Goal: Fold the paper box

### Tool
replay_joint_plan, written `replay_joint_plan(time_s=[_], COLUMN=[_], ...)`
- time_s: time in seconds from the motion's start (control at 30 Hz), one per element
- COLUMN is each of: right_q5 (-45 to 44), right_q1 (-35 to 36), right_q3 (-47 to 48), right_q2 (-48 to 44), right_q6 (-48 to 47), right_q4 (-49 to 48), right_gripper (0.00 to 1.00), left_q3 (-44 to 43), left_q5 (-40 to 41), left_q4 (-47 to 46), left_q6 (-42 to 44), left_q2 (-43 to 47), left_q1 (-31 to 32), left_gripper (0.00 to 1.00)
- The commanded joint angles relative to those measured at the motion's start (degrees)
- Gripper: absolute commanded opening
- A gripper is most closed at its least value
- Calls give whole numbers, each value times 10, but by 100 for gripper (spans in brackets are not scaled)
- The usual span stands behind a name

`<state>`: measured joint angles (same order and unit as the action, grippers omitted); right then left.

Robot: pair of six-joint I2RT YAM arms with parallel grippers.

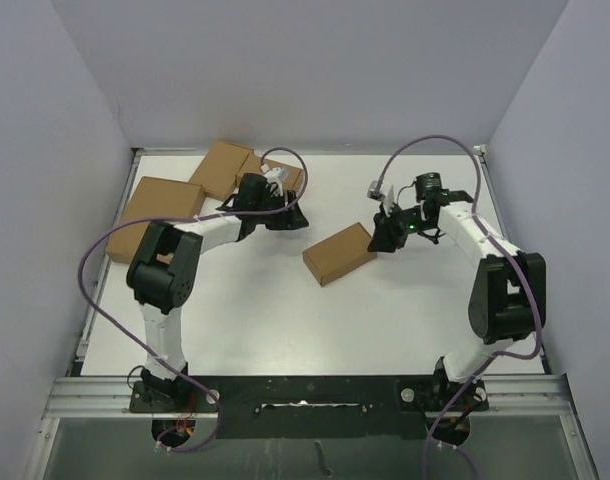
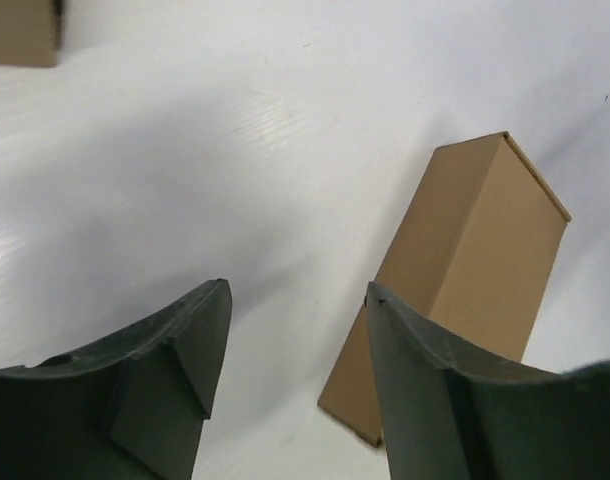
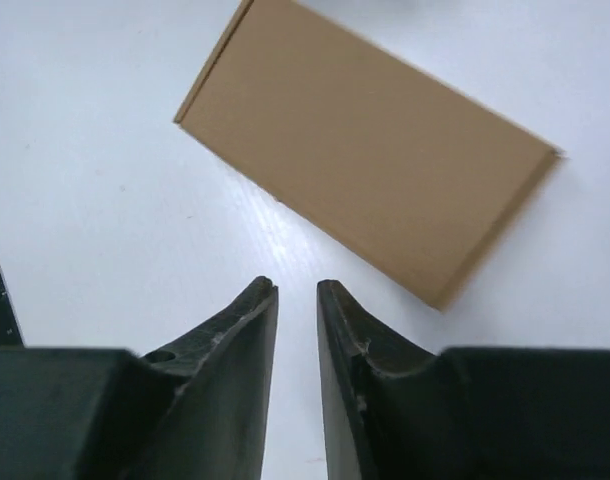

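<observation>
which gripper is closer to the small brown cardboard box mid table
Right. The right gripper sits just off the right end of the brown cardboard box; the left gripper is farther, back-left of it.

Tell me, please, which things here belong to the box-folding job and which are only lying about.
Belongs to the job:
- the paper box, a small brown carton lying mid-table

Just lying about:
- the larger flat carton, at the far left
- the pair of small cartons, at the far edge, left of centre
</observation>
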<state>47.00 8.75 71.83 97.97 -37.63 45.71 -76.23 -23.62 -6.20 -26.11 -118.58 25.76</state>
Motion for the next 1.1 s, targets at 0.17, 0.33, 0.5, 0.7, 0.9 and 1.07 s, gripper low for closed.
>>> replay_joint_plan(time_s=[0.17,0.33,0.5,0.7,0.9,1.07], right_q5=[63,102,134,143,157,159], right_q1=[-118,-121,-119,-115,-106,-101], right_q3=[-77,-54,-33,-4,10,19], right_q2=[-34,37,85,124,140,148], right_q6=[271,316,338,329,304,283], right_q4=[-257,-263,-266,-237,-200,-174], right_gripper=[68,68,65,61,54,50], left_q3=[272,393,456,440,389,356], left_q5=[56,61,108,163,172,166], left_q4=[-242,-282,-290,-279,-255,-255], left_q6=[-21,-108,-174,-230,-265,-259], left_q2=[324,388,418,353,272,232], left_q1=[-4,2,50,104,117,117], left_gripper=[93,95,94,91,90,89])
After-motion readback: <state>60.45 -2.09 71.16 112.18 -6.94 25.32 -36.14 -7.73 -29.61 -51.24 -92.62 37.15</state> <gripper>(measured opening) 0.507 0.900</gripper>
